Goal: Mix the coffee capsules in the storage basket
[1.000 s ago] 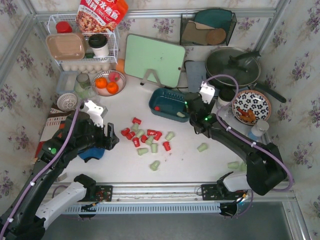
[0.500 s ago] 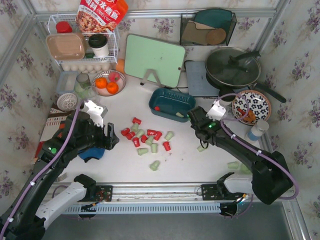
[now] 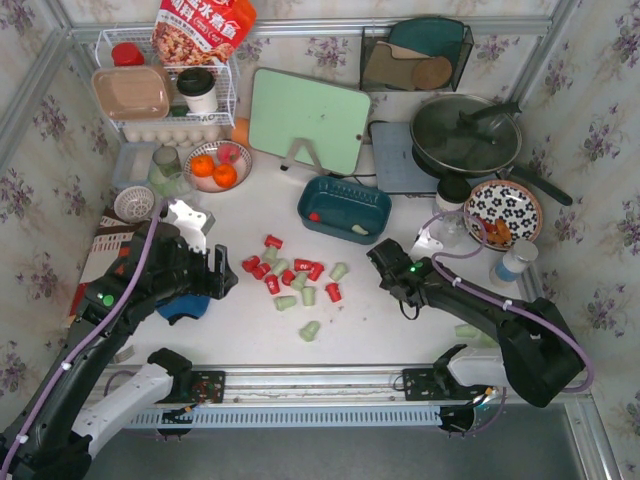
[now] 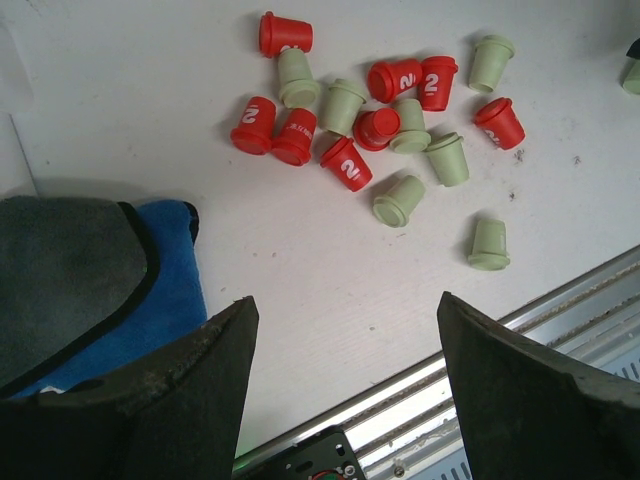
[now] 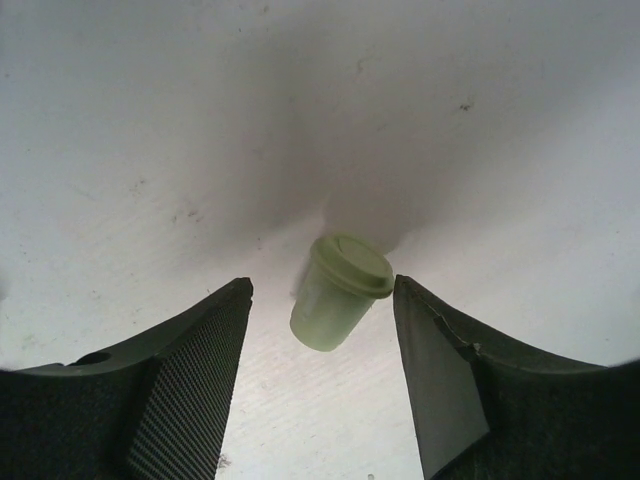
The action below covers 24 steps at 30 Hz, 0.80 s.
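Observation:
Several red and pale green coffee capsules [image 3: 293,281] lie scattered mid-table, also seen in the left wrist view as a capsule cluster [image 4: 380,110]. The teal storage basket [image 3: 372,198] behind them holds one red capsule [image 3: 315,216] and one green capsule [image 3: 360,230]. My right gripper [image 3: 402,297] is down at the table right of the cluster. It stands open [image 5: 321,281] around a lone green capsule [image 5: 338,290] lying on its side, whose rim is close to the right finger. My left gripper [image 3: 222,275] hovers open [image 4: 347,298] left of the cluster, with nothing between its fingers.
A blue and grey cloth [image 4: 120,290] lies under my left arm. More green capsules [image 3: 467,330] lie near the right arm's base. Behind stand a green cutting board [image 3: 308,120], a lidded pan [image 3: 465,130], a patterned plate [image 3: 503,212], a fruit bowl [image 3: 216,165] and a white wire rack [image 3: 165,90].
My right arm has swung from the basket toward the near side and come down over the lone green capsule, its jaws narrowing a little. The left arm has not moved.

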Available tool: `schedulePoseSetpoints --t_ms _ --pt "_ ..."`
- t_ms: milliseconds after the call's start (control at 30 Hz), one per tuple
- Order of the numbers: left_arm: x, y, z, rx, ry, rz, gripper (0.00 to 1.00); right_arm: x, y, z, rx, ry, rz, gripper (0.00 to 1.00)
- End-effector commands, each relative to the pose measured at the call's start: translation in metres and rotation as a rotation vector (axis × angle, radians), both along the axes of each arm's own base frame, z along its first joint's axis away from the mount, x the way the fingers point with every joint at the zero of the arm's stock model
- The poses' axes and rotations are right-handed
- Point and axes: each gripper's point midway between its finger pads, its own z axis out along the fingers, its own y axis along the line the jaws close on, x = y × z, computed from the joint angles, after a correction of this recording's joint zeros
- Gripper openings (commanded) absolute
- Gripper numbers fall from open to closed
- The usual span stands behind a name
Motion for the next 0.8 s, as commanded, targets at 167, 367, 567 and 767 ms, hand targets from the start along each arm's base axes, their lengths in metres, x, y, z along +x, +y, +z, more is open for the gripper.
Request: schedulePoseSetpoints --t_ms 167,367,567,767 --pt "0.003 -0.002 0.003 -0.012 -0.015 -0.001 0.75 -0.012 -0.001 -0.007 0.012 0.013 -0.037 0.65" --pt "0.003 -0.002 0.003 -0.012 -0.018 0.0 0.75 -0.015 -0.001 -0.016 0.016 0.018 -0.047 0.63" --pt "0.003 -0.001 0.003 -0.012 -0.018 0.0 0.75 -0.017 -0.003 -0.026 -0.007 0.041 -0.053 0.55" --pt "0.003 -0.001 0.003 -0.012 -0.017 0.001 0.75 -0.017 -0.005 -0.028 -0.019 0.042 -0.061 0.5"
